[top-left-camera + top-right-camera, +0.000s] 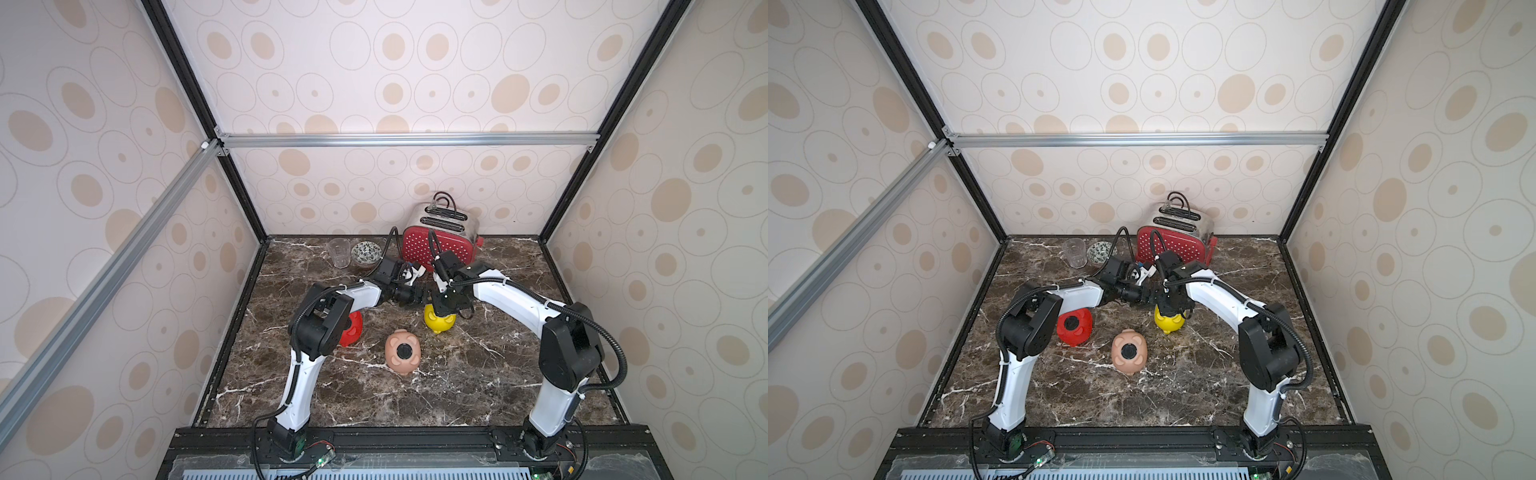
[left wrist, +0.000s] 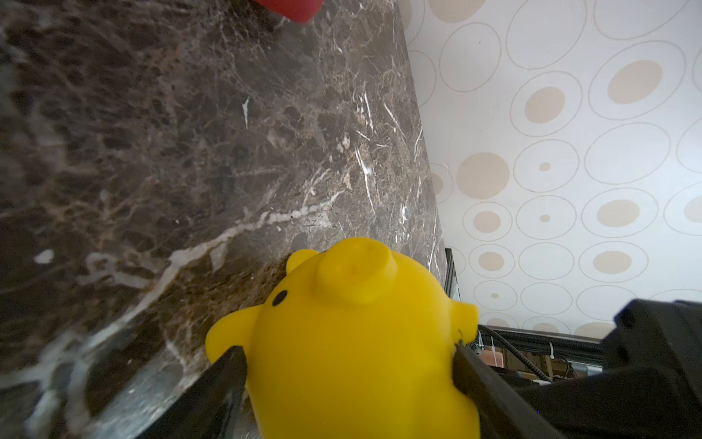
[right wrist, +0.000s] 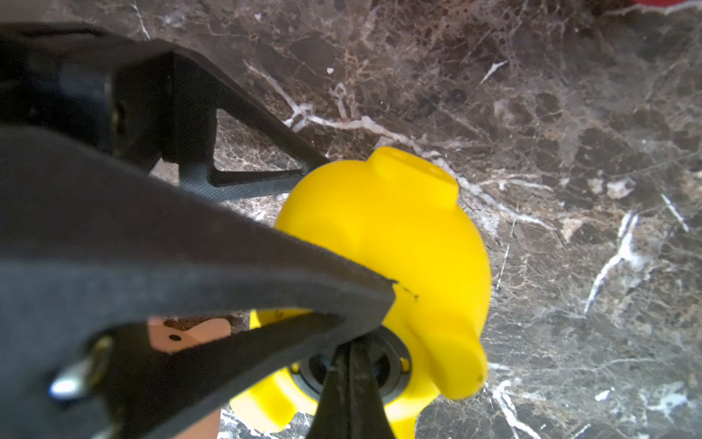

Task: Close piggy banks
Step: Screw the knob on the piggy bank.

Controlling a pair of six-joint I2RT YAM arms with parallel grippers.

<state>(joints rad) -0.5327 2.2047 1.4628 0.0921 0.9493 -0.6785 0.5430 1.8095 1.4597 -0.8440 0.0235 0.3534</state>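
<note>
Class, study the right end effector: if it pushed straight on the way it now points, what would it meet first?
The black plug in the belly hole of the yellow piggy bank; the shut right end effector seems to be touching it, though depth is unclear.

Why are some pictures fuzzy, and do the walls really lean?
In both top views the frame bars splay outward, likely wide-lens distortion. In the left wrist view the yellow piggy bank is sharp, while the marble table blurs toward the edge. In the right wrist view the nearest black finger is out of focus.
</note>
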